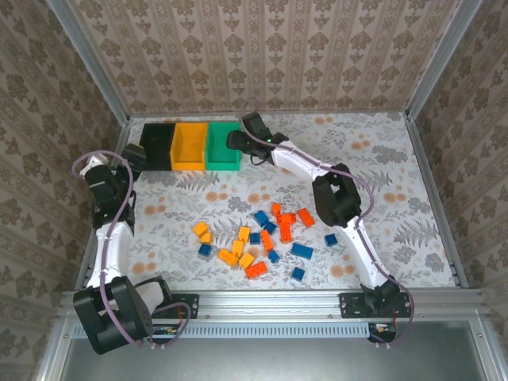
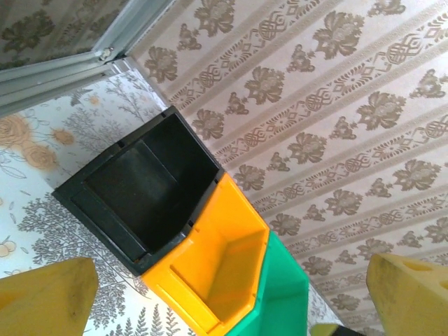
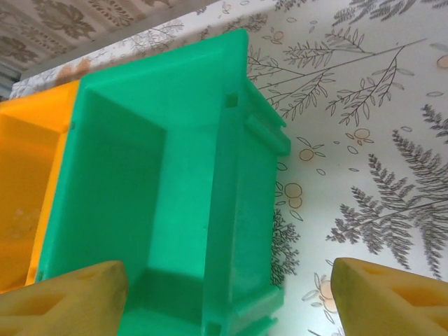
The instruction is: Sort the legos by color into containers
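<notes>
Floral-patterned tabletop (image 1: 397, 175) fills the top view, with the legos (image 1: 262, 234) scattered loose near its middle, well apart from the joined black bin (image 1: 159, 143), yellow-orange bin (image 1: 190, 144) and green bin (image 1: 222, 151) at the far edge. The left gripper (image 1: 136, 157) sits beside the black bin and the right gripper (image 1: 238, 140) at the green one. On the left wrist, the fingers (image 2: 42, 297) stand wide and empty over the black bin. On the right wrist, the fingers (image 3: 392, 294) are spread apart above the green bin, holding nothing.

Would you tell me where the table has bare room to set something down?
Free: the back right corner, right of the green plastic bin; the strip between it and the small studded plastic bricks. Crowded: the centre, where those bricks lie scattered.
</notes>
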Robot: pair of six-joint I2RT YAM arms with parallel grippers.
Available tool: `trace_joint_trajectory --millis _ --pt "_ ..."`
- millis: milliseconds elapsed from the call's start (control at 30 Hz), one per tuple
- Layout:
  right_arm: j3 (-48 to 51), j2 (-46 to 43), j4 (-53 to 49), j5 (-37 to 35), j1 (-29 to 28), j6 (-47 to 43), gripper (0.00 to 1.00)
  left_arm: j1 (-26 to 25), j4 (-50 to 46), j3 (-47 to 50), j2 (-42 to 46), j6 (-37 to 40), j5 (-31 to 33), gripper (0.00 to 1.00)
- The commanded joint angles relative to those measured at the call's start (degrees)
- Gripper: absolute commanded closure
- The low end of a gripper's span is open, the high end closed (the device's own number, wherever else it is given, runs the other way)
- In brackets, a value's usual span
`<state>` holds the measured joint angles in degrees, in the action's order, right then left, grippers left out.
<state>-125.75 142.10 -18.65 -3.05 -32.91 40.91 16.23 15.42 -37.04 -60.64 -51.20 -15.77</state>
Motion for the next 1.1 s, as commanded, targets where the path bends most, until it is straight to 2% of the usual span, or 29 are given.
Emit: trace_joint_trajectory --millis 0,67,133,233,400,600,867,1067 --pt "-7.63 4.30 -9.93 -1.92 0.04 1.50 0.27 0.30 6.29 0.54 1.57 -1.07 -1.82 0.00" --pt "-11.68 6.54 -11.70 -1.74 0.03 1.29 0.32 0.43 5.49 0.52 1.60 -2.55 -1.67 0.00" --pt "-13.69 7.87 -14.26 -1.84 0.03 1.28 0.41 0.41 3.96 -0.73 0.57 -3.48 -3.40 0.00" --pt "-13.90 8.06 -15.67 -2.63 0.12 1.24 0.56 0.43 3.26 -1.92 -1.15 -5.81 -5.79 0.00" --pt "-11.25 6.53 -16.20 -3.63 0.47 0.33 0.69 0.23 0.98 -3.62 -2.92 -5.73 -8.90 0.00" --pt "-0.73 0.03 -12.33 -5.35 1.24 -0.42 0.82 -1.57 -4.67 -5.68 -2.33 -2.20 -7.97 0.00" --pt "18.98 -13.49 -4.26 -4.54 4.84 -4.49 1.00 -9.40 -11.85 -8.07 3.60 4.42 -1.62 0.00" --pt "31.33 -24.02 -4.50 -0.75 8.91 -13.35 1.00 -17.73 -18.83 -10.47 5.70 9.93 0.97 0.00"
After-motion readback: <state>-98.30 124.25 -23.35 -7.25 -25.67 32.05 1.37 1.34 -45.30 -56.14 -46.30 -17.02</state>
